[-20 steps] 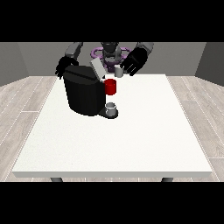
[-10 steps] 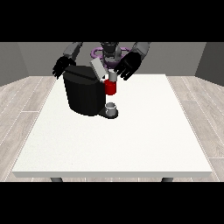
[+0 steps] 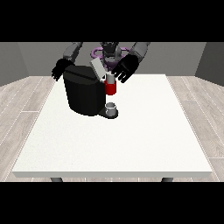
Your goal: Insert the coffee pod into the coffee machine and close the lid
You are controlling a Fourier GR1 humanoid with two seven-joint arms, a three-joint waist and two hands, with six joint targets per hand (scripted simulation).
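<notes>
A black coffee machine (image 3: 83, 94) stands on the white table (image 3: 131, 140), left of the middle. Its grey lid (image 3: 98, 68) is tilted up and open. A red pod holder (image 3: 111, 88) juts from the machine's front, above a small grey cup (image 3: 112, 108). The pale coffee pod (image 3: 110, 78) sits at the holder's top, partly sticking out. The hand at the view's right (image 3: 125, 70) reaches down to it, with fingertips curled on the pod. The hand at the view's left (image 3: 59, 70) hangs with relaxed fingers behind the machine's far corner.
The robot's torso (image 3: 109, 51) is just behind the table's far edge. Grey wood-look floor surrounds the table.
The hand at the view's right has come down and towards the machine, bringing the pod onto the red holder. The lid, the machine and the other hand have hardly moved.
</notes>
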